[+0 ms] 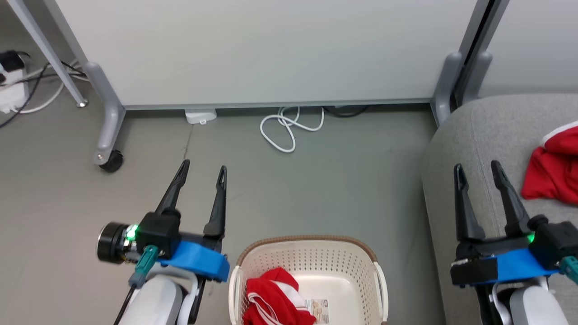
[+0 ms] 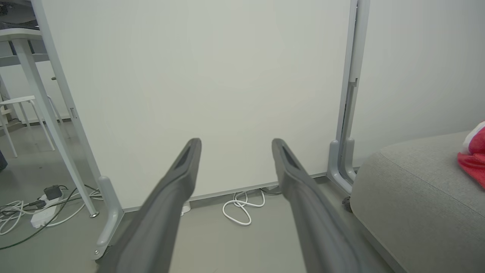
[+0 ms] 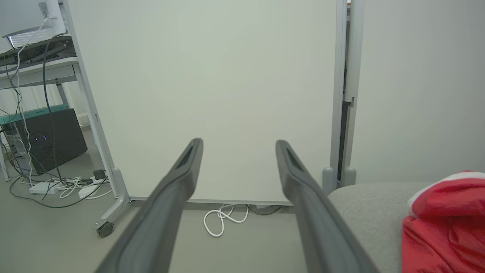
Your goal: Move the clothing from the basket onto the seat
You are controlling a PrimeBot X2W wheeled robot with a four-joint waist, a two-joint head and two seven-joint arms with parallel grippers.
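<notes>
A red garment with white stripes (image 1: pixel 274 298) lies in the cream basket (image 1: pixel 311 253) at the bottom middle of the head view. Another red garment (image 1: pixel 553 169) rests on the grey seat (image 1: pixel 478 144) at the right; it also shows as red cloth (image 3: pixel 447 223) in the right wrist view and as a red edge (image 2: pixel 473 159) in the left wrist view. My left gripper (image 1: pixel 203 169) hangs open over the floor, left of the basket. Open too, my right gripper (image 1: pixel 477 168) hovers above the seat's left part, empty.
A white partition panel (image 1: pixel 271 49) on grey wheeled feet (image 1: pixel 110 160) stands behind. A coiled white cable (image 1: pixel 289 128) lies on the grey floor ahead of the basket. Power strips and cables (image 2: pixel 41 212) sit at the far left by a table leg.
</notes>
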